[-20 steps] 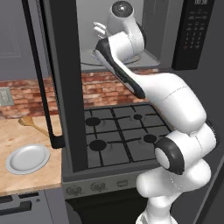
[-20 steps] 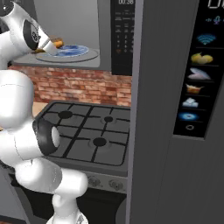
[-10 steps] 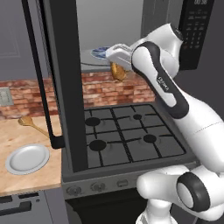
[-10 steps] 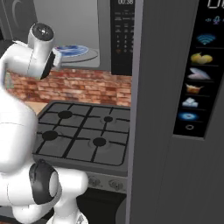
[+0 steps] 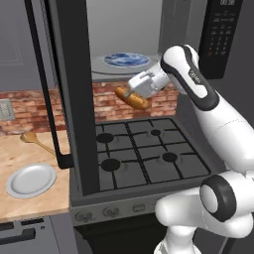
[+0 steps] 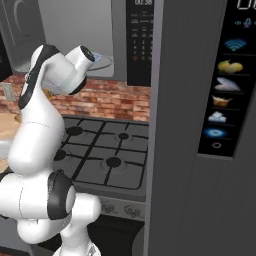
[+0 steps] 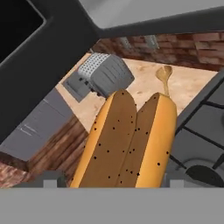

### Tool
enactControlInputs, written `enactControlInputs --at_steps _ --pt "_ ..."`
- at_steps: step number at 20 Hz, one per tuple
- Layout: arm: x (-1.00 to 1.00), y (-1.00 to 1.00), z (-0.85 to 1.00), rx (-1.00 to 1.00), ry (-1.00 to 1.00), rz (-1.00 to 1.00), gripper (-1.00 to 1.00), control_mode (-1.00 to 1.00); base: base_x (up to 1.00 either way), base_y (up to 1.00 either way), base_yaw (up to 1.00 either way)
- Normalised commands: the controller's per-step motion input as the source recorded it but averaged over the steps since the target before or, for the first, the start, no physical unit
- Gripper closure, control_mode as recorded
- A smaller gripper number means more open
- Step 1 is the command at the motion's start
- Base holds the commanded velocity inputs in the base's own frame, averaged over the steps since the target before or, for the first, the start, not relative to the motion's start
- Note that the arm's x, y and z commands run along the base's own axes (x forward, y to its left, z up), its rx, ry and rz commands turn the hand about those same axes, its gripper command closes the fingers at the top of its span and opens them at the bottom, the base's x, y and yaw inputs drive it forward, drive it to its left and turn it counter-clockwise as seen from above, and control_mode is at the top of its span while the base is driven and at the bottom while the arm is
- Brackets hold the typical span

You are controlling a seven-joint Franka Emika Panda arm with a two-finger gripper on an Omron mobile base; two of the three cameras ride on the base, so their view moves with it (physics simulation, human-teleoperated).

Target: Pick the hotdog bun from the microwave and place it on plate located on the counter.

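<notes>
The gripper (image 5: 130, 94) holds the hotdog bun (image 5: 132, 98) clamped between its fingers, out in the open air in front of the microwave (image 5: 124, 44) and above the black gas stove (image 5: 141, 156); in the left base view the bun hangs tilted just under the white hand, its golden-brown length running down and to the right; in the hand view the hotdog bun (image 7: 129, 142) rises from between the 2 dark finger tips, its 2 speckled halves side by side. Behind and above the gripper the microwave cavity stands open, with a blue patterned plate (image 5: 126, 60) lying on the round turntable inside; the tall black door (image 5: 69, 89) stands swung out to the gripper's left. Well below and far to the left of the gripper, past the door, the plate (image 5: 31, 179) lies on the counter (image 5: 30, 208), apart from everything else; a wooden spoon (image 5: 35, 141) lies on the same counter beyond the plate, nearer the brick wall (image 5: 25, 106). In the hand view, ahead of the bun, a grey toaster (image 7: 103, 74) sits on the counter (image 7: 140, 87), and the wooden spoon (image 7: 164, 76) lies to its right, beside the edge of the stove (image 7: 197, 140).
</notes>
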Motion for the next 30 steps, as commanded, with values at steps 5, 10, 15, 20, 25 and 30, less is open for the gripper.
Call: enactControlInputs --at_steps 5,10,15,20,25,30 --pt "0.00 0.31 -0.61 -0.13 0.00 0.02 1.00 -1.00 0.00 0.00 0.00" --pt "0.00 0.42 -0.73 -0.18 0.00 0.02 1.00 -1.00 0.00 0.00 0.00" --pt "0.12 0.34 -0.68 -0.08 -0.06 0.05 1.00 -1.00 0.00 0.00 0.00" --pt "0.38 0.19 -0.55 0.00 -0.08 0.14 1.00 -1.00 0.00 0.00 0.00" --pt "0.55 0.16 -0.41 0.00 -0.11 0.15 1.00 -1.00 0.00 0.00 0.00" --pt "0.23 0.29 -0.22 0.00 -0.03 0.10 1.00 -1.00 0.00 0.00 0.00"
